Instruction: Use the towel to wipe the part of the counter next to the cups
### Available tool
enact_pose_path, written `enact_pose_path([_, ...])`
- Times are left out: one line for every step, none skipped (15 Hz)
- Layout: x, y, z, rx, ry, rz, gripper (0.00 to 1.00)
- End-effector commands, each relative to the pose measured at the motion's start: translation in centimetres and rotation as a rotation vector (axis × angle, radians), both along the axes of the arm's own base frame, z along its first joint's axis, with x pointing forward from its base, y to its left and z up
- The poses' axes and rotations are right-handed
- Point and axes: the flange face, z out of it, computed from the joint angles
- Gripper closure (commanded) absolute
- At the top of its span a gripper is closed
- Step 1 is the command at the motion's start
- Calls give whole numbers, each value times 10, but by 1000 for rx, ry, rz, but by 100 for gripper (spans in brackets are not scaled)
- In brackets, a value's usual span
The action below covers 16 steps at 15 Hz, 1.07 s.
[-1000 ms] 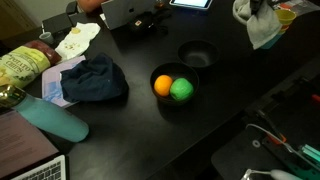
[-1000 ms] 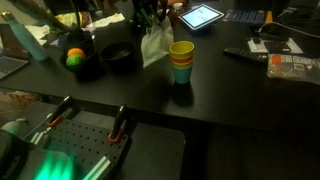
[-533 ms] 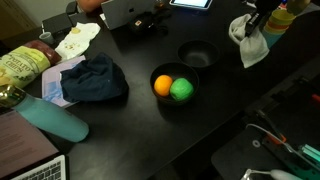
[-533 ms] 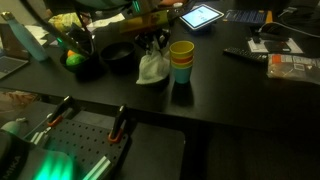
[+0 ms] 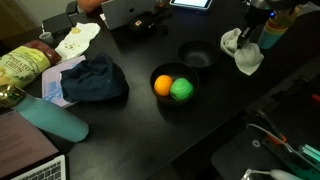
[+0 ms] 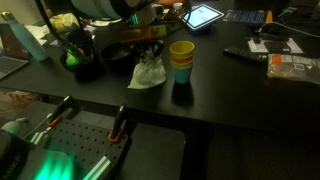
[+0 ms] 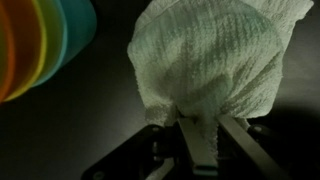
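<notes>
Towel (image 6: 149, 72) on the counter (image 6: 230, 95) — just beside the cups (image 6: 181, 58)
The gripper (image 7: 203, 128) pinches the towel's bunched top — fingers closed on it.

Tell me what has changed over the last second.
The gripper, shut on the towel, carried it down to the counter beside the stacked cups, where it now appears to rest. Nothing was let go. The cups, fruit bowl, empty bowl and blue cloth stayed put.
</notes>
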Motion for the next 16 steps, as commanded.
enact_pose_path([10,1,-23,35,16,38,94])
enact_pose_path([10,1,-30,40,24,47,94])
enact_pose_path([13,-1,-36,37,27,54,94])
enact_pose_path([18,-2,-37,34,24,64,94])
enact_pose_path([26,-3,-34,30,17,70,95])
enact_pose_path([34,-3,-32,18,7,86,95])
enact_pose_path([43,-3,-32,16,2,96,95])
enact_pose_path([53,-3,-32,16,-6,99,95])
enact_pose_path([62,-2,-34,20,-8,104,94])
enact_pose_path([71,-1,-37,22,-10,107,94])
enact_pose_path([80,0,-42,20,-8,109,94])
enact_pose_path([89,2,-46,19,-8,114,94])
enact_pose_path([98,6,-50,21,-11,120,95])
enact_pose_path([107,9,-51,20,-18,128,95])
enact_pose_path([114,16,-50,23,-23,135,95])
enact_pose_path([118,21,-48,27,-28,149,95])
